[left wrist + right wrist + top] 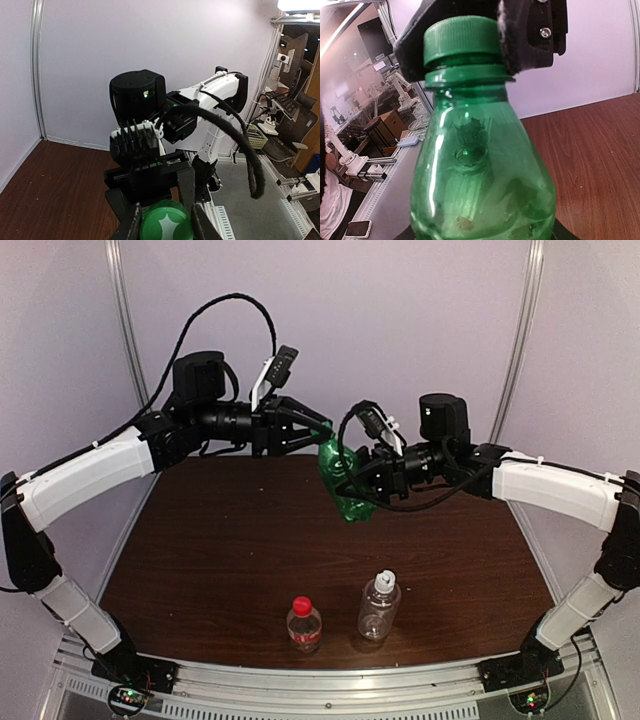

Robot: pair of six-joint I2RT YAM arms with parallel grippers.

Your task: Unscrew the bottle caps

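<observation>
The right fingers (368,480) grip the empty-looking green bottle (345,490) by its body, above the tabletop (200,540); the left fingers (131,225) are closed on its green cap (165,226), pinched between them.

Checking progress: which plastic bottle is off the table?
The slim green plastic bottle: right gripper holds its body, left gripper its green cap. The red-capped bottle and white-capped bottle stand on the brown table.
</observation>
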